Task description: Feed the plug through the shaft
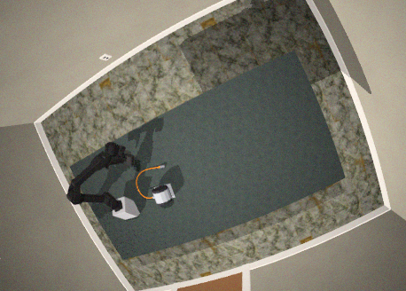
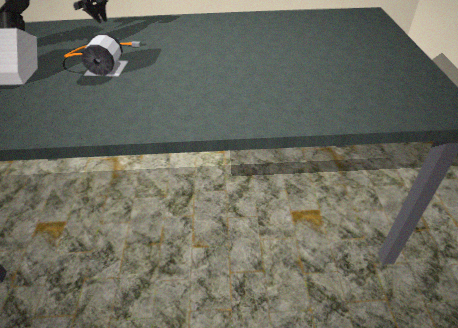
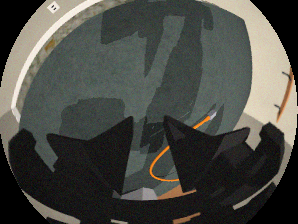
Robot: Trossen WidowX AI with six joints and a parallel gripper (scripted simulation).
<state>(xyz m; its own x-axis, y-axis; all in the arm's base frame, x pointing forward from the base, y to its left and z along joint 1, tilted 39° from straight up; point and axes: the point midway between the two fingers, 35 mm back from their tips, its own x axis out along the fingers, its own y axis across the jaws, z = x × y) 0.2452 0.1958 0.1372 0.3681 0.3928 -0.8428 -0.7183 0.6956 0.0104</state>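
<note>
Your gripper (image 3: 148,152) has its jaws partly apart with nothing between them; in the wrist view the two dark fingers frame table top and part of the cable lying on it. It hangs in the air above the table (image 2: 260,84), not touching anything. The cable (image 3: 160,163) shows as an orange loop through the gap between the fingers, lower down on the table surface, so it's below the jaws and not between them. From the top view the gripper (image 1: 133,163) sits just left of the cable (image 1: 139,181) arc, near but apart. The plug (image 1: 160,166), a small grey piece, lies on the table at the far end of that arc, right of the gripper and beyond the motor (image 1: 161,194). The cable curves from the plug round to the motor's side. The motor (image 2: 101,55) is a white cylinder with a dark face on a small plate, axis horizontal. In the exterior view the plug (image 2: 136,44) lies just beside the motor, on the table. Arm base (image 1: 126,208) is a white block just left of the motor.
</note>
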